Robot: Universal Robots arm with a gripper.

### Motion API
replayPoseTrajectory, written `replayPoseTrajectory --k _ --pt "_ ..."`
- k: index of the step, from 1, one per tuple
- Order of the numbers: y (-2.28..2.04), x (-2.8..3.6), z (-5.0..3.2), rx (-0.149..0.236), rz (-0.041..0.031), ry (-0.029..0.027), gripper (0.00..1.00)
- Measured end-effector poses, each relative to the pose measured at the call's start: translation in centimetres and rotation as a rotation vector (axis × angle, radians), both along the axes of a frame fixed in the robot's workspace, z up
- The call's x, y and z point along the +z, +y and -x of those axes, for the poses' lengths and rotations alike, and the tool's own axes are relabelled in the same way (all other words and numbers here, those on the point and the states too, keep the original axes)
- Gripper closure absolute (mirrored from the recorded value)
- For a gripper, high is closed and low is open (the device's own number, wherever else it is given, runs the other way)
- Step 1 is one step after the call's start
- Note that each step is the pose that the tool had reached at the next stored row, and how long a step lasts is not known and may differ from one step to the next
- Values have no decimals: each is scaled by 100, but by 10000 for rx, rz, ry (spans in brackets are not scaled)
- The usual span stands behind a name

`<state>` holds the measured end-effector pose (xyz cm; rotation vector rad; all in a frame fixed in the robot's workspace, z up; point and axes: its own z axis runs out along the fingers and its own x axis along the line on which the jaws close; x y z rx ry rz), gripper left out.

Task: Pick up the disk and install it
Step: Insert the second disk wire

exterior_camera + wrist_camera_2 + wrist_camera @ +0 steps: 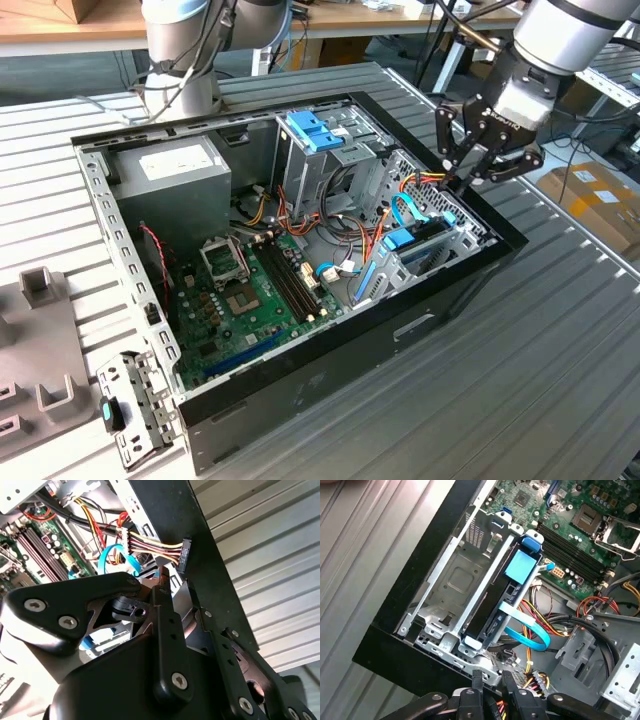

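The disk (502, 600), dark with blue rails and a blue end tab, sits in the inner slot of the metal drive cage (450, 580) at the corner of the open computer case (330, 350). In the exterior view the disk (425, 235) lies low in that cage, near the case's right wall. My gripper (463, 180) hangs just above the case rim beyond the disk's far end, part open with nothing in it. In both wrist views the gripper (492, 677) (164, 580) hovers over the bundle of coloured power wires and their black connector (185, 555).
A thin blue cable (530, 635) loops beside the cage. A tall grey bay with a blue clip (310, 130), a power supply (170, 165) and the motherboard (250, 300) fill the case. A second robot base (180, 50) stands behind. A loose bracket (135, 400) lies at the front left.
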<state>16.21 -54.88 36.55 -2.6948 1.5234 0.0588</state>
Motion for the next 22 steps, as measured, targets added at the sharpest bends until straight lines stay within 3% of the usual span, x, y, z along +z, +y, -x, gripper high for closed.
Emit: replayPoseTrajectory --k 5,7,12,16,22 --pt "-1 0 -37 1123 -9 -1 71" --pt "-1 1 -40 1271 -36 -2 71" --pt "0 0 -48 1681 -179 -22 71" --pt "0 0 -110 2091 -270 -32 71" --pt "1 -1 -120 2132 -281 -32 71"
